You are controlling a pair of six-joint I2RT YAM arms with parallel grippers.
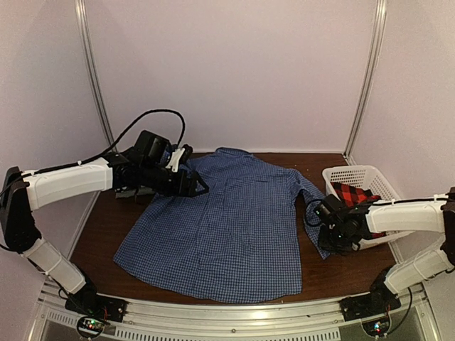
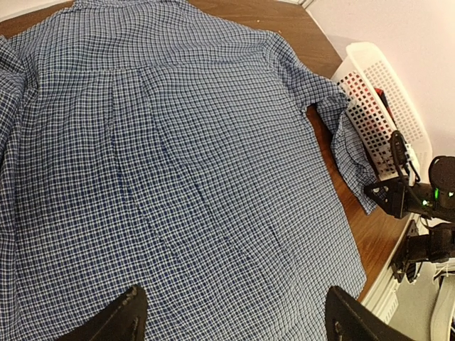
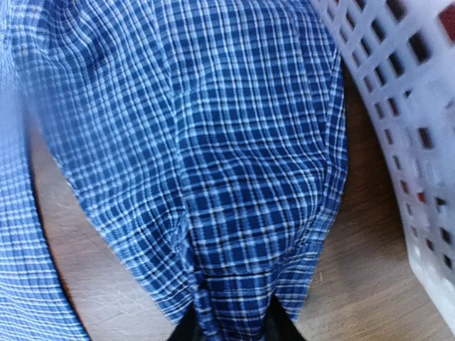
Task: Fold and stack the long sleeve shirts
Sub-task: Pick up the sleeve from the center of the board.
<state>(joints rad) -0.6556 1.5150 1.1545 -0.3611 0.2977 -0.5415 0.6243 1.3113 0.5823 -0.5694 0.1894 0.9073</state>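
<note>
Right pincer clenched on the end of the right sleeve of the blue plaid shirt, with cloth bunched between the fingers, just beside the white basket. Left pincer released, fingers spread wide, holding nothing, over the shirt's far-left shoulder area; it is held up clear of the cloth. Blue plaid shirt lies spread flat, back up, mid counter, collar at the far side. Red-and-black plaid shirt sits in the basket at right.
</note>
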